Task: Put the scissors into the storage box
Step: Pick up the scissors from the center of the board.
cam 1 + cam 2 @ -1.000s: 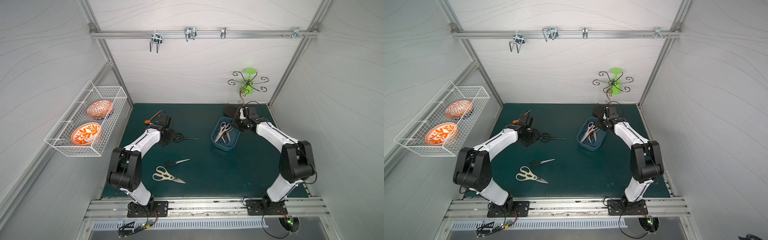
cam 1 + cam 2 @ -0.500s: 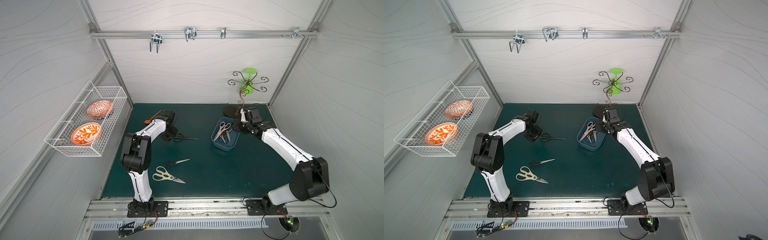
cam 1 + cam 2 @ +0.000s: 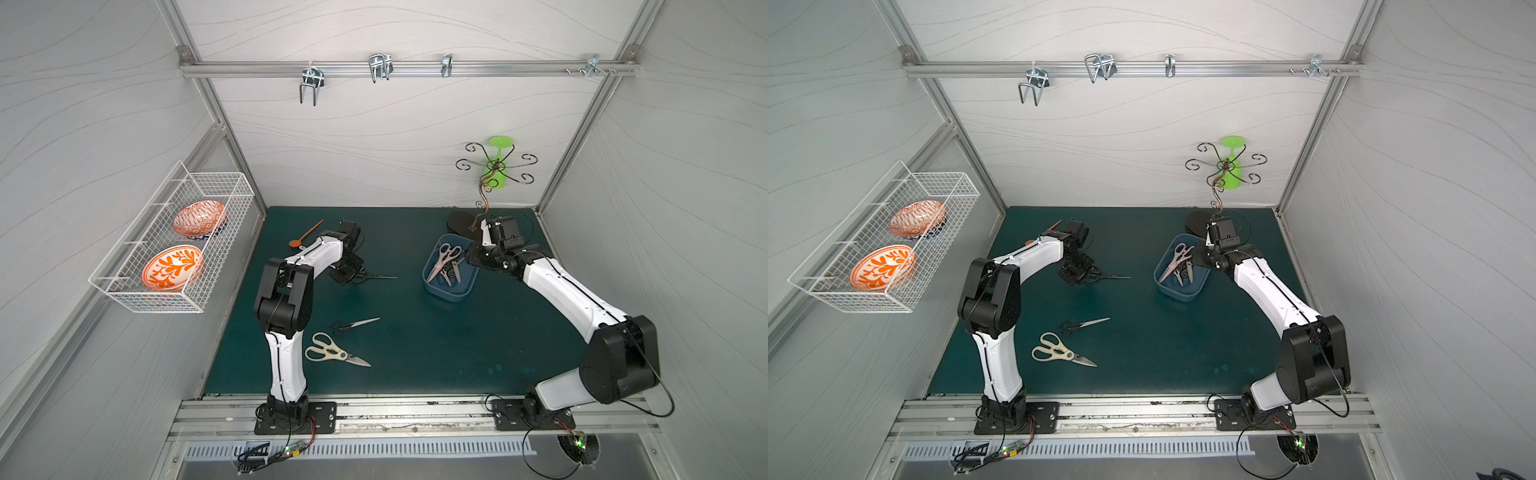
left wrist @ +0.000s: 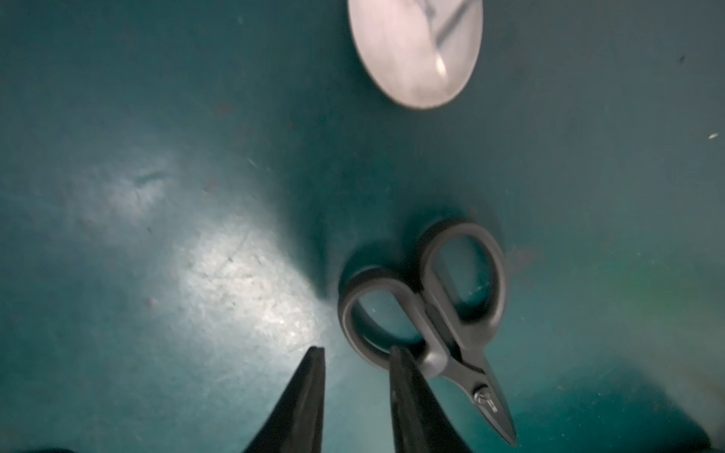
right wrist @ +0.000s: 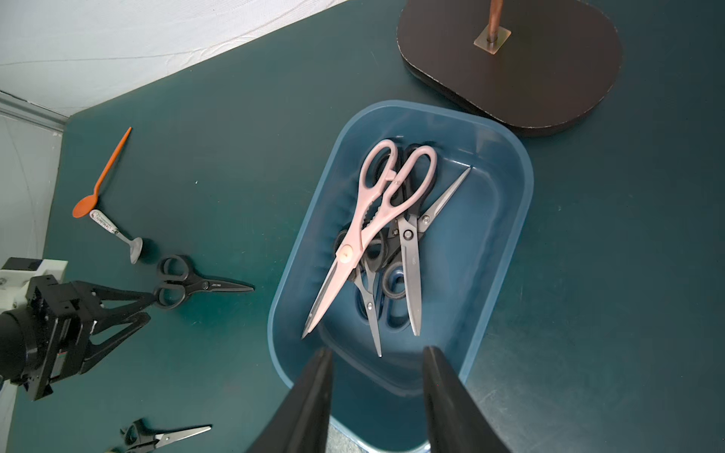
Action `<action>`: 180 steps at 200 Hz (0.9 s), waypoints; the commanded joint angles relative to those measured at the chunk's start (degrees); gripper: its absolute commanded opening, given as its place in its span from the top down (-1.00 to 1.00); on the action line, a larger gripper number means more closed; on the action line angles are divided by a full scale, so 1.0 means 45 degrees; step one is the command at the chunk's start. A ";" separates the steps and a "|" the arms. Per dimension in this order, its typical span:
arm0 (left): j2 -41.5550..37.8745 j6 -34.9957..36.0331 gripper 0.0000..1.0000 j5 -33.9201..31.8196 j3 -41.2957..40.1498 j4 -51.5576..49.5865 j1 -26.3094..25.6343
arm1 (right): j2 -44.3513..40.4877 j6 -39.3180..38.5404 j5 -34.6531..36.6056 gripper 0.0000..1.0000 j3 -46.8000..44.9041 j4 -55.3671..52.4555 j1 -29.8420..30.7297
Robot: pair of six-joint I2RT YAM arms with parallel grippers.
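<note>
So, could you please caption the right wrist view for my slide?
Open right fingers hover over the storage box, several scissors inside.

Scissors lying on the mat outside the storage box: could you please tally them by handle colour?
Black-handled scissors: 2
Cream-handled shears: 1
Total: 3

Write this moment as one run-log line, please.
left gripper: open at handle loop of small black-handled steel scissors | right gripper: open, empty, over dark blue rectangular plastic storage box | in box: pink-handled steel shears
</note>
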 commanded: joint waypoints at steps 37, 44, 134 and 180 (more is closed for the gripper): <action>0.0556 -0.0211 0.38 -0.0250 0.0624 -0.0327 0.0020 | -0.0435 -0.0391 0.0204 0.17 -0.0192 -0.0276 -0.0142; 0.0630 -0.0220 0.38 -0.0248 0.0705 -0.0344 0.0020 | -0.0436 -0.0393 0.0204 0.16 -0.0224 -0.0253 -0.0159; 0.1222 -0.0169 0.40 -0.0254 0.0847 -0.0368 0.0010 | -0.0513 -0.0412 0.0196 0.17 -0.0480 -0.0174 -0.0237; 0.1319 -0.0142 0.68 -0.0208 0.0563 -0.0162 0.0018 | -0.0536 -0.0380 0.0111 0.18 -0.0574 -0.0134 -0.0314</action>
